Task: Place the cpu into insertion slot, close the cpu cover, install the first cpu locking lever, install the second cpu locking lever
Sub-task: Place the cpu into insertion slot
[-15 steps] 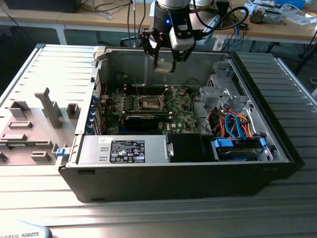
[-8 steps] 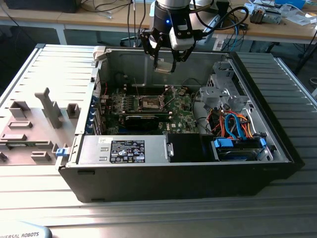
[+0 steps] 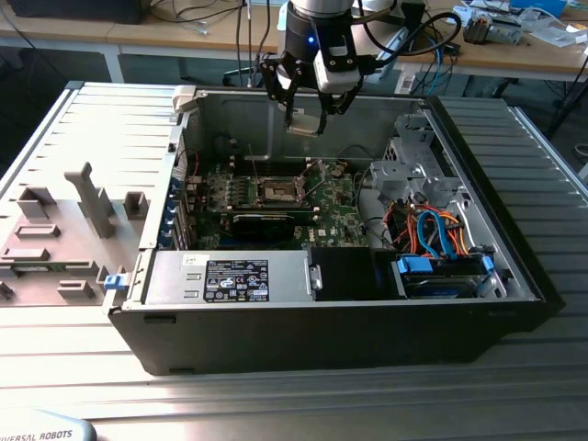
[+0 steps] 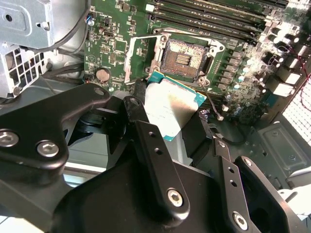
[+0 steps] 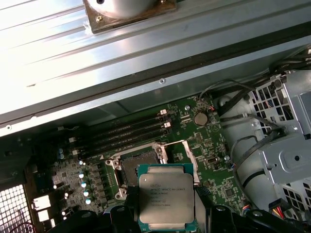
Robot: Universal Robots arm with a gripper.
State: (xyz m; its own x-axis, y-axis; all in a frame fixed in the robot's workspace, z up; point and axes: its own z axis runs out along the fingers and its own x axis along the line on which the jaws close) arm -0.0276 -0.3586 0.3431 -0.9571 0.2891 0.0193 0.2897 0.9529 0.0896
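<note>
Over the open computer case my gripper (image 3: 306, 118) is shut on the cpu (image 3: 304, 125) and holds it in the air. In both wrist views the chip's teal-edged square sits between the black fingers (image 4: 146, 133): the cpu (image 5: 166, 194) shows its silver-grey top. The insertion slot (image 3: 276, 190) is a dark square socket in the middle of the green motherboard (image 3: 335, 204), uncovered and bare. The insertion slot (image 4: 187, 57) lies below and just beyond the chip. The cpu cover (image 4: 130, 60), a thin silvery frame, stands open at the socket's side.
A long black card (image 3: 266, 221) lies in front of the socket and memory slots (image 5: 129, 130) behind it. The power supply (image 3: 230, 277) fills the case's front, and a drive cage with blue and orange cables (image 3: 439, 237) its right. A grey fixture tray (image 3: 64, 230) lies outside on the left.
</note>
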